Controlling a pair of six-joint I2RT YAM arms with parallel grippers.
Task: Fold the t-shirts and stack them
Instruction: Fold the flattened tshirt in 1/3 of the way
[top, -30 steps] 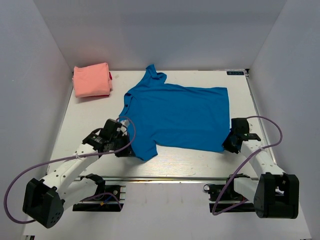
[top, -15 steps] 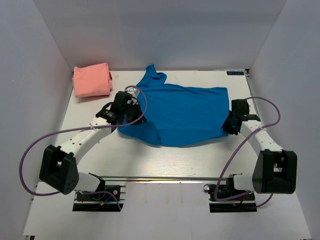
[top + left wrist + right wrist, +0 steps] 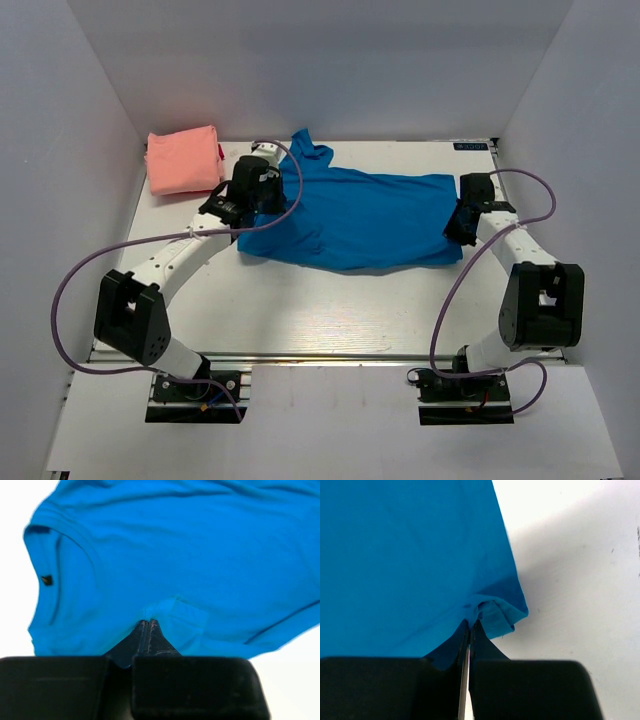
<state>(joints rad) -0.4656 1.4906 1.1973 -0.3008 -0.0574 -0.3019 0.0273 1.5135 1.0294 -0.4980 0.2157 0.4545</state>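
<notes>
The bright blue t-shirt lies across the far half of the table, its near half doubled over toward the back. My left gripper is shut on the shirt's cloth near the collar end; in the left wrist view the pinched blue fold sits at the fingertips, with the collar to the left. My right gripper is shut on the hem corner at the shirt's right edge. The salmon-pink t-shirt sits folded at the far left corner, away from both grippers.
White walls close in the table at the back and both sides. A dark label sits at the far right corner. The metal rail runs along the near edge, with bare white tabletop between it and the shirt.
Both grippers have carried the blue shirt's near edge away from the front of the table toward the back, folding it over itself. The pink shirt has not moved.
</notes>
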